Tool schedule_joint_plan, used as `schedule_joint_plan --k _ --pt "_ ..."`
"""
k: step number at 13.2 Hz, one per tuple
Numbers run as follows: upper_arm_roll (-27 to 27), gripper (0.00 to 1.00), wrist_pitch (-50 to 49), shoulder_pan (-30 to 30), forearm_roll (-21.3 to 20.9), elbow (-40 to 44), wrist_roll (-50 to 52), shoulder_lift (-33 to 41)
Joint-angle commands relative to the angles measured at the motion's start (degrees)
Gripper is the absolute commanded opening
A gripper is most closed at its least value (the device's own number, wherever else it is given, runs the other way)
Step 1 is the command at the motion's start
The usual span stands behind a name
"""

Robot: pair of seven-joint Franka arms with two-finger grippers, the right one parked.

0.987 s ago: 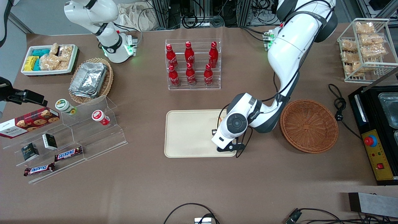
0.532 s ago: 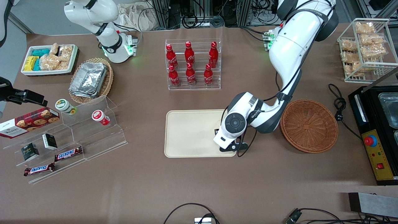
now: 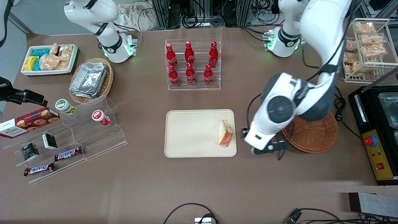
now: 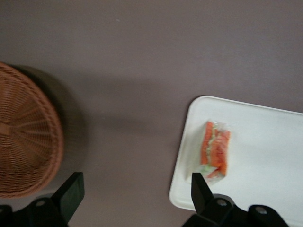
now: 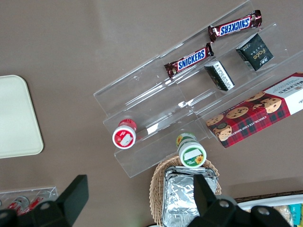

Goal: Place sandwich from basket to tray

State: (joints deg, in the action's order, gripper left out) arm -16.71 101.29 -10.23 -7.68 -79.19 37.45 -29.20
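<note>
The sandwich (image 3: 226, 133), a wrapped wedge with orange and green filling, lies on the cream tray (image 3: 192, 133) near the tray's end toward the working arm. It also shows in the left wrist view (image 4: 216, 153) on the tray (image 4: 265, 137). The round reddish-brown basket (image 3: 314, 137) is empty and partly covered by the arm; the left wrist view also shows the basket (image 4: 26, 142). My left gripper (image 3: 262, 147) is open and empty, raised above bare table between tray and basket; the left wrist view shows the gripper (image 4: 135, 185) with its fingers wide apart.
A clear rack of red cola bottles (image 3: 192, 63) stands farther from the front camera than the tray. A white wire rack of snack bags (image 3: 367, 46), a black appliance (image 3: 377, 130) and a cable (image 3: 339, 107) lie toward the working arm's end. An acrylic snack stand (image 3: 71, 137) is toward the parked arm's end.
My left gripper has risen and moved off the tray toward the basket. The sandwich, hidden under the hand before, now lies uncovered on the tray.
</note>
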Motion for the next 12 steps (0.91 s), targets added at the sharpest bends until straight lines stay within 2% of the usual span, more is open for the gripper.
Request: schedule_joint_plan --k 1,3,5,7,9,12 --pt "-0.35 1.0 3.2 3.71 3.46 -14.98 -7.71 12.01" --pt "2.71 1.0 7.06 4.94 3.98 -24.65 -14.99 20.02" --pt "6.23 1.0 5.86 5.56 6.43 -27.15 -24.92 23.91" --pt "12.11 1.0 2.53 4.69 8.99 -25.93 -31.96 25.06" --pt "15.46 1.0 -0.29 4.69 9.08 -23.48 -38.12 24.89" --pt "16.44 1.0 -3.2 6.79 8.3 -18.56 -43.58 22.88"
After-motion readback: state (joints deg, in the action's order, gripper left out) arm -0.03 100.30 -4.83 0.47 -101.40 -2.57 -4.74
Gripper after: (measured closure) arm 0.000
